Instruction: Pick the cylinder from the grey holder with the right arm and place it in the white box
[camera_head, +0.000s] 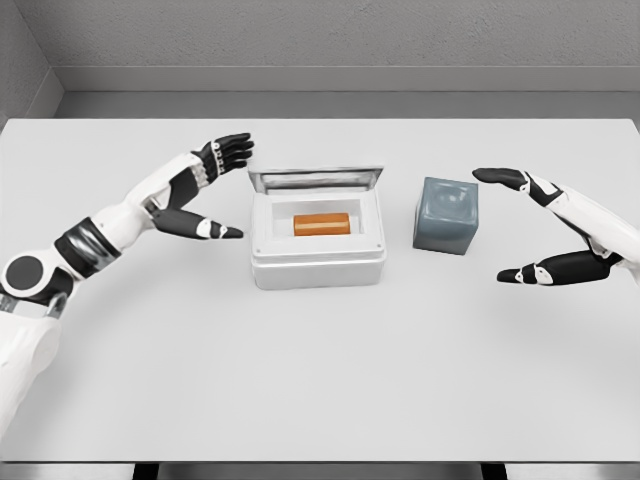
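Note:
An orange cylinder (321, 224) lies on its side inside the white box (318, 266), whose lid stands raised at the back. The grey holder (446, 215) sits just right of the box with nothing in its top hollow. My right hand (510, 225) hovers to the right of the holder, fingers spread, holding nothing. My left hand (225, 190) hangs left of the box, fingers spread and holding nothing.
The box and holder stand on a white table (320, 390) whose front edge runs along the bottom of the view. A grey wall rises behind the table's far edge.

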